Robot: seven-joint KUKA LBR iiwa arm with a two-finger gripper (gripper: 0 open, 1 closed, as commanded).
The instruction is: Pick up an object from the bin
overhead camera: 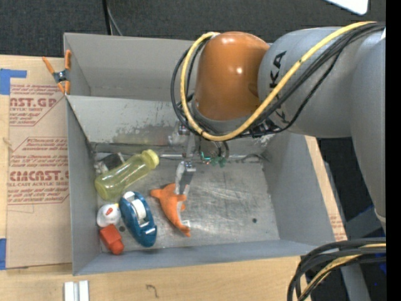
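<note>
In the left half of the grey metal bin (233, 200), a handful of small loose things lie close together on the floor, and the claw (183, 189) hangs at the right edge of this group. The arm (341, 86) comes in from the right, its rounded orange cover (229, 74) and a loop of yellow and black cables (188, 115) hiding most of the wrist, so only a slim metal part of the claw shows below them, pointing down. Whether the claw is wide or narrow I cannot tell, and nothing can be seen gripped in it. Its tip stands just over the upper end of an orange toy (171, 209), a curved, fish-like plastic shape that lies flat near the middle of the bin floor, its tail pointing toward the near wall; whether tip and toy touch is not clear. Just to the left of the toy lies a blue tape dispenser (138, 220) with a white roll in it. Above that, a yellowish clear plastic bottle (125, 173) lies on its side, cap end toward the claw. Farther left, near the bin's left wall, sit a small white and red round thing (108, 214) and, below it, a small red block (113, 240). The right half of the bin floor is bare, scuffed metal.
</note>
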